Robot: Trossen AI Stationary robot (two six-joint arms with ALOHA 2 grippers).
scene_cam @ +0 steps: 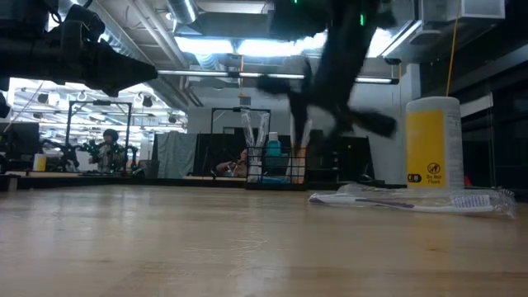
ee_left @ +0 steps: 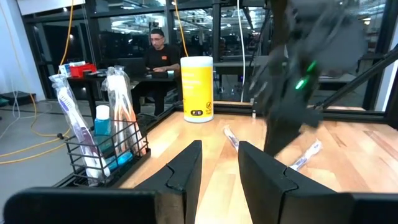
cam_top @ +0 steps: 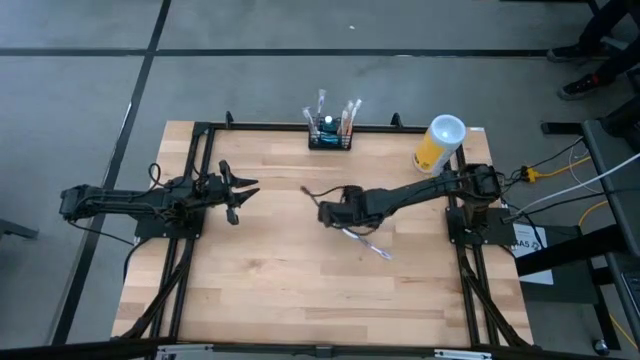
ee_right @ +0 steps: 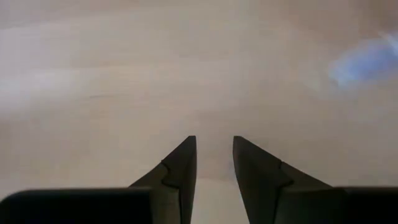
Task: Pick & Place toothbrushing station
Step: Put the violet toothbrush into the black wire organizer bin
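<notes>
On my overhead feed, left to right: the left gripper point(cam_top: 243, 199) sits at about nine o'clock on the table point(cam_top: 270, 290), raised over the left frame rail and pointing toward centre; my left wrist feed shows its fingers point(ee_left: 186, 169) parted by a narrow gap with nothing between them. At twelve o'clock, against the far edge, stands the rack point(cam_top: 329, 133), a small black wire holder, upright, carrying wrapped toothbrushes and a small white-capped bottle; from the left wrist it shows at the near left point(ee_left: 102, 155), and at table height it stands in the middle distance point(scene_cam: 271, 169). Near the table's centre hangs the right gripper point(cam_top: 343, 214), its arm reaching in from three o'clock; my right wrist feed shows its fingers point(ee_right: 180, 171) slightly apart, empty, pointed down at bare wood. Just beside that gripper, toward five o'clock, a wrapped toothbrush point(cam_top: 366, 243) lies flat on the wood, not held; the low feed shows it lying in its clear sleeve point(scene_cam: 412, 200). At about one o'clock, near the far right corner, stands the yellow wipes canister point(cam_top: 439, 144), upright, well apart from the rack. A person point(ee_left: 158, 53) sits at a desk beyond the table.
</notes>
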